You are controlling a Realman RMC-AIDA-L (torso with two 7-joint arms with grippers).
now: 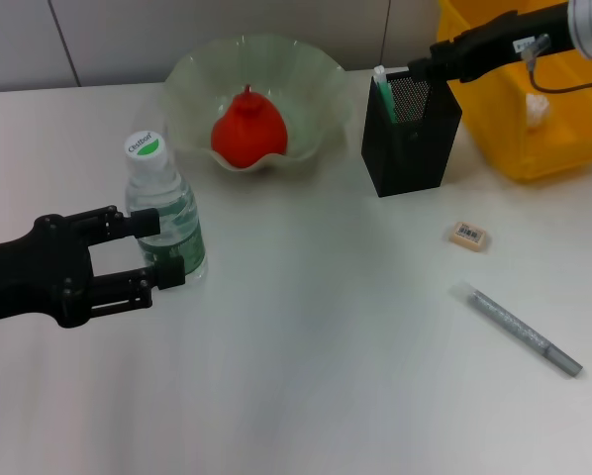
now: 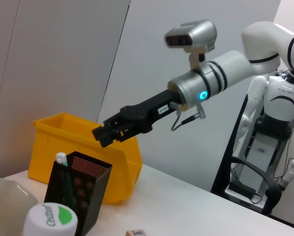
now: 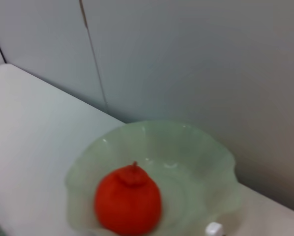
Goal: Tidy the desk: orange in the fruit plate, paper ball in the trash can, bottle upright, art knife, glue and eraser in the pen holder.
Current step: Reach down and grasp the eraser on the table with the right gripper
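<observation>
The bottle stood upright on the desk, just in front of the fruit plate, with the left gripper in front of it, jaws apart. The orange sat in that plate. The right gripper hovered over the pen holder; couldn't tell its jaws' state. The eraser and a grey pen-like tool lay in front of the holder, the yellow trash can beside it.

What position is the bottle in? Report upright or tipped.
Upright: the bottle stands on its base, white cap on top, behind the left gripper's open fingers.
</observation>
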